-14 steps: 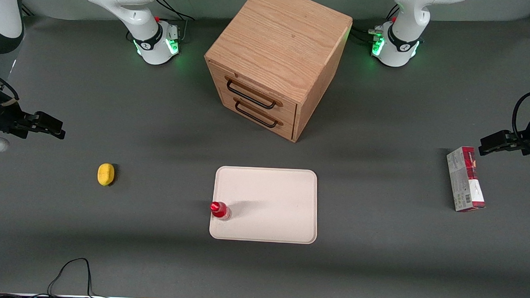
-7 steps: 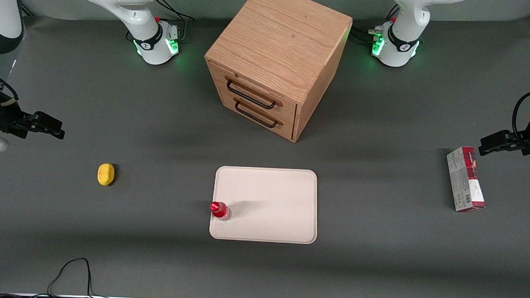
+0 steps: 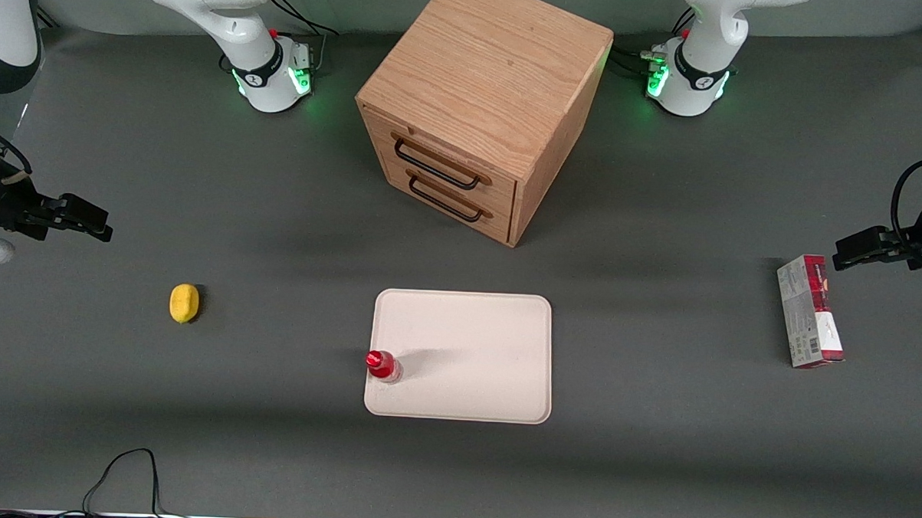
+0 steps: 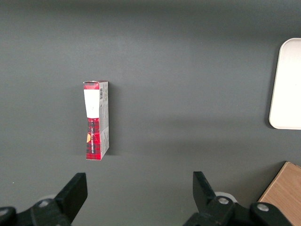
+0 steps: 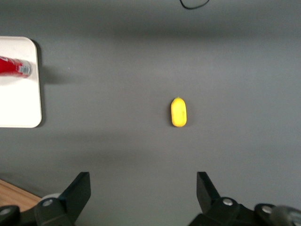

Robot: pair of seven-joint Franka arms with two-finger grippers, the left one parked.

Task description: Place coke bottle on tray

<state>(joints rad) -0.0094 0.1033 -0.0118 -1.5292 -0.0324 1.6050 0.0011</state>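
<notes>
The bottle (image 3: 383, 366) stands upright on the tray (image 3: 473, 344), at the tray's edge toward the working arm's end and in the corner nearer the front camera. In the right wrist view the bottle (image 5: 14, 67) shows on a corner of the tray (image 5: 21, 103), its red body and clear base just inside the rim. Its place matches the earlier front views; nothing on the tray has shifted.

The gripper (image 3: 98, 227) hangs high over the table at the working arm's end, well apart from the bottle and the tray, empty. Its jaws are spread wide: the right wrist view shows the two fingers (image 5: 77, 190) far apart with bare table between them. Against the frame a second ago the gripper has hardly moved.

A lemon (image 3: 184, 303) lies on the table between the gripper and the tray, nearer to the front camera than the gripper; in the right wrist view the lemon (image 5: 178, 112) lies ahead of the spread fingers. It has not moved. A wooden cabinet (image 3: 482, 106) with two drawers stands farther from the front camera than the tray. A carton (image 3: 810, 311) lies toward the parked arm's end of the table, also unchanged.
</notes>
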